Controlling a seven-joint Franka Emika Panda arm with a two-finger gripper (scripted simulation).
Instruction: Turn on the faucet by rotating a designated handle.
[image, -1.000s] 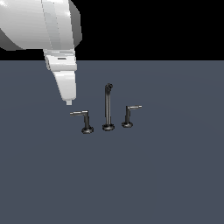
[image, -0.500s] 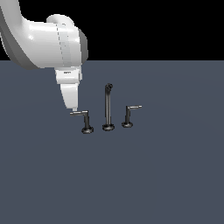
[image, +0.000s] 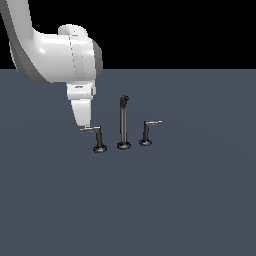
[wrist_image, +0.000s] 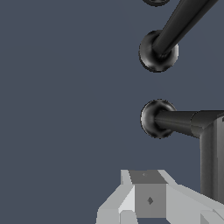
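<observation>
The faucet (image: 123, 125) stands mid-floor: a tall thin spout between two lever handles. The handle (image: 92, 130), on the exterior view's left, has the longer grey arm, pointing left from its post. My gripper (image: 84, 123) hangs just above and against the free end of that arm, jaws closed together on nothing. In the wrist view the handle's round base and post (wrist_image: 166, 119) lie close ahead, its arm (wrist_image: 212, 162) runs beside my gripper (wrist_image: 148, 201), and the spout's base (wrist_image: 158, 51) is further on.
The other handle (image: 146, 133), with the shorter pale-tipped arm, stands at the exterior view's right of the spout. A flat dark grey floor (image: 165, 200) spreads all round the faucet.
The arm has swung lower and my gripper has come down a little onto the free end of the handle's arm. The handle has not visibly turned.
</observation>
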